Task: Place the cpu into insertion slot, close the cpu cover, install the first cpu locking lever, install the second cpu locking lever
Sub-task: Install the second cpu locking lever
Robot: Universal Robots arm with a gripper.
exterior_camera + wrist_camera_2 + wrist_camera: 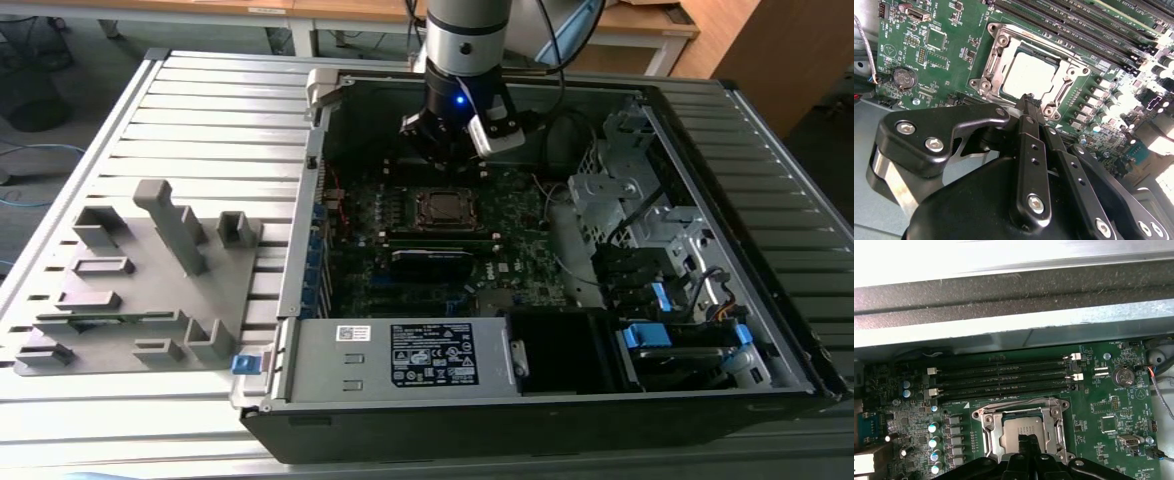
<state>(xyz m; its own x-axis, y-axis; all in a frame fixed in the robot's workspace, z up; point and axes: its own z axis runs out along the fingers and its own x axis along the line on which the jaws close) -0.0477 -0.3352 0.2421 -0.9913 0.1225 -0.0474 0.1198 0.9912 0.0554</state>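
Observation:
The cpu (1029, 75) lies in the insertion slot (445, 207) on the green motherboard, its silver top showing through the window of the cpu cover (1004, 47). The cover's metal frame lies flat around the chip. In the first wrist view the cpu (1021, 429) and cover (990, 427) sit just ahead of the fingertips. My gripper (1029, 98) hangs just over the socket's edge, its black fingers pressed together with nothing between them. In the exterior view the gripper (445, 150) is inside the open case, just behind the socket.
Long black memory slots (1004, 375) run beside the socket, toward the case wall (1004, 320). A coin battery (903, 77) sits on the board. The power supply (400, 355) is at the case front, with drive cages (627, 190) on the exterior view's right and a grey fixture plate (147, 280) on its left.

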